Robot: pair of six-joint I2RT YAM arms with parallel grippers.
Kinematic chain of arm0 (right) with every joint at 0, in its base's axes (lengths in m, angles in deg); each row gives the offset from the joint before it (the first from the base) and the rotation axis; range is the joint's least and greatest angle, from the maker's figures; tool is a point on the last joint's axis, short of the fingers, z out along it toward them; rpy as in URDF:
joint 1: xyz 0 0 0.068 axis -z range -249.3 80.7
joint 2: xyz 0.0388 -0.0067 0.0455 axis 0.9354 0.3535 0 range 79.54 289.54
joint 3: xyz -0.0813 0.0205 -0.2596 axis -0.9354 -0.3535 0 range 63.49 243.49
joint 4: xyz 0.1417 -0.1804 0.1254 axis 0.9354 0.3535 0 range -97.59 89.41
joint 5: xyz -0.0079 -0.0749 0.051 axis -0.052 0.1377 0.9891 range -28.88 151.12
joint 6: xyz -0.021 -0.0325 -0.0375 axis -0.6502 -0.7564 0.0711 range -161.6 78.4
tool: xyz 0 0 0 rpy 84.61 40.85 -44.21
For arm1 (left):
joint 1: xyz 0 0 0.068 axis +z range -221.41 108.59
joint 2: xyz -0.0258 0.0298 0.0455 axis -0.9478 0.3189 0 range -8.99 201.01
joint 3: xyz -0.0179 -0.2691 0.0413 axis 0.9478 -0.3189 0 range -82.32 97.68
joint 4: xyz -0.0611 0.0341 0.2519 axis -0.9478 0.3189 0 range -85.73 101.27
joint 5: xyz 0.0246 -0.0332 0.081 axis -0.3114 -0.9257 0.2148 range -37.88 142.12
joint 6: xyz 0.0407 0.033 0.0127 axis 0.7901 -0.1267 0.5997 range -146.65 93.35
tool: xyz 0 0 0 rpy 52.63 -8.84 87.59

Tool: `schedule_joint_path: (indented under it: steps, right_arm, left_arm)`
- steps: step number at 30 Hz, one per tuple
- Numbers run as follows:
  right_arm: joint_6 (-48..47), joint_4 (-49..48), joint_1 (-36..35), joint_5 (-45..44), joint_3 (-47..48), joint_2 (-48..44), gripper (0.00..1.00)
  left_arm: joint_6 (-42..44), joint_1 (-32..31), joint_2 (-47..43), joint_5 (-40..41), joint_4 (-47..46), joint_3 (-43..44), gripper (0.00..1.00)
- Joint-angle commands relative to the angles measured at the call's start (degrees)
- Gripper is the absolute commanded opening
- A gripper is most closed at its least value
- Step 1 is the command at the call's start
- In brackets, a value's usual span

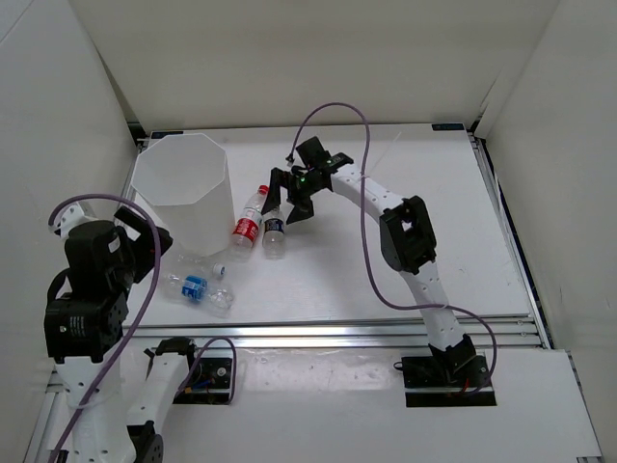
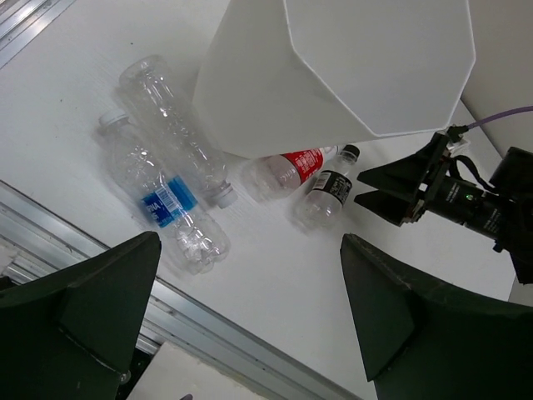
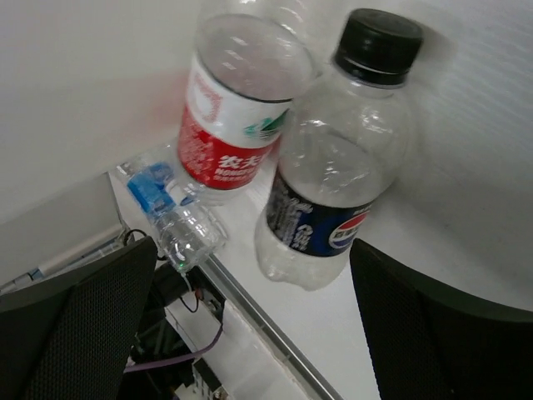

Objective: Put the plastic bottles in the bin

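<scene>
The white bin (image 1: 188, 207) stands at the back left; it also shows in the left wrist view (image 2: 333, 75). A red-labelled bottle (image 1: 248, 228) and a dark-labelled bottle (image 1: 275, 232) lie side by side to the right of the bin. Both show in the right wrist view, red-labelled (image 3: 229, 117) and dark-labelled (image 3: 329, 183). A blue-labelled bottle (image 1: 197, 286) and a plain white-capped bottle (image 2: 171, 125) lie in front of the bin. My right gripper (image 1: 292, 200) is open, just above the dark-labelled bottle's cap end (image 3: 250, 325). My left gripper (image 2: 241, 317) is open and empty, held above the near left table edge.
An aluminium rail (image 1: 337, 333) runs along the table's near edge. White walls enclose the table on the left, back and right. A purple cable (image 1: 371, 260) loops along the right arm.
</scene>
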Motion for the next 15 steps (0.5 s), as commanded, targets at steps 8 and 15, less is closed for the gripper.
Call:
schedule_joint_path:
  steps: [8, 15]
  right_arm:
    - [2.2, -5.2, -0.8, 0.2, -3.7, 6.0, 0.95]
    - [1.6, -5.7, 0.5, 0.3, -9.2, 2.2, 0.56]
  left_arm:
    - [1.5, -0.1, 2.9, -0.5, -1.3, -1.6, 1.00]
    - [1.5, -0.1, 4.0, 0.8, -2.0, -2.2, 1.00]
